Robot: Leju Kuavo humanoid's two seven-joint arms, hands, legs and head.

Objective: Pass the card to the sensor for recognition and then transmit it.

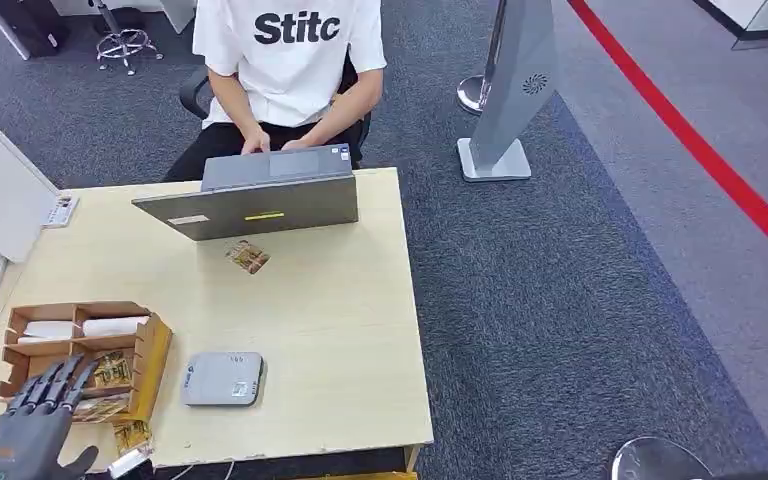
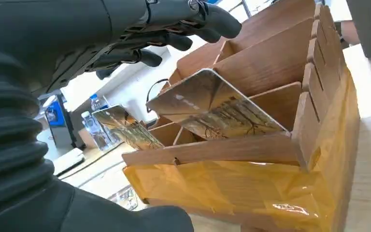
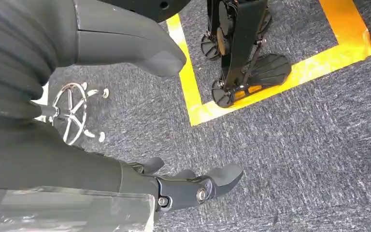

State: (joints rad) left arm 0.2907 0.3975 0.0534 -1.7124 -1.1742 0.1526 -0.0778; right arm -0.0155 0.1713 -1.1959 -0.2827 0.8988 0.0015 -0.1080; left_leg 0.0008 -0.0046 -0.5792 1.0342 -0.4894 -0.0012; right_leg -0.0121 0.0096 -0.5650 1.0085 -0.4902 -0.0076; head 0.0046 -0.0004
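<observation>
Step one, reaching | my left hand spread, holding nothing, over box | next: pinch card

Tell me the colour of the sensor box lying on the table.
Grey, the sensor box has rounded corners; it shows best in the head view.

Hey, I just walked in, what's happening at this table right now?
The robot's left hand hovers with fingers spread over a wooden organizer box holding cards, not yet gripping one. A grey card sensor sits beside the box on the table. Across it, a person sits at a laptop. The right hand hangs empty over the carpet.
</observation>
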